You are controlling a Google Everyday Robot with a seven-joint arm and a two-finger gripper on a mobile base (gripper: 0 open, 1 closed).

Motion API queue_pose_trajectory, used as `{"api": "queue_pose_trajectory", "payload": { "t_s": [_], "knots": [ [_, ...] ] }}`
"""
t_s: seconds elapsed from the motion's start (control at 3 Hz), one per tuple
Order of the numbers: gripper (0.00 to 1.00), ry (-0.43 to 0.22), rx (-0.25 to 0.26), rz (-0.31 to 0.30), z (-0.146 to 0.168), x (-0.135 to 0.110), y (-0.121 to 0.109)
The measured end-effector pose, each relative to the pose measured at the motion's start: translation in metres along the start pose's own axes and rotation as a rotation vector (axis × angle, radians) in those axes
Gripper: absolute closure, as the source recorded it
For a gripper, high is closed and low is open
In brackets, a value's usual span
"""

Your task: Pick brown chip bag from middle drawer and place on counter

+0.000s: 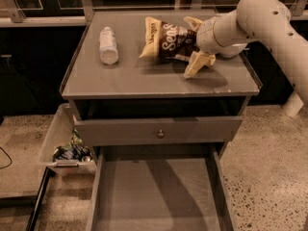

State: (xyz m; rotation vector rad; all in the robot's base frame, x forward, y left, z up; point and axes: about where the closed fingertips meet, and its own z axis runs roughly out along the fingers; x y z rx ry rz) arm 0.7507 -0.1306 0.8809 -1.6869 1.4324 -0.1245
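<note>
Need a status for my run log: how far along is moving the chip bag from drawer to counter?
Done: the brown chip bag is out of the middle drawer, whose visible floor holds no bag, and sits over the counter. In hand: the gripper is at the bag's right end; whether it has let go cannot be told. Left: release if held, then back away.
</note>
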Motion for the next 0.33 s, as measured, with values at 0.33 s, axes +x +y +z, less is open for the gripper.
{"api": "queue_pose_trajectory", "payload": {
  "t_s": [0.33],
  "knots": [
    [0.0, 0.0, 0.0, 0.0, 0.0, 0.0, 0.0]
  ]
}}
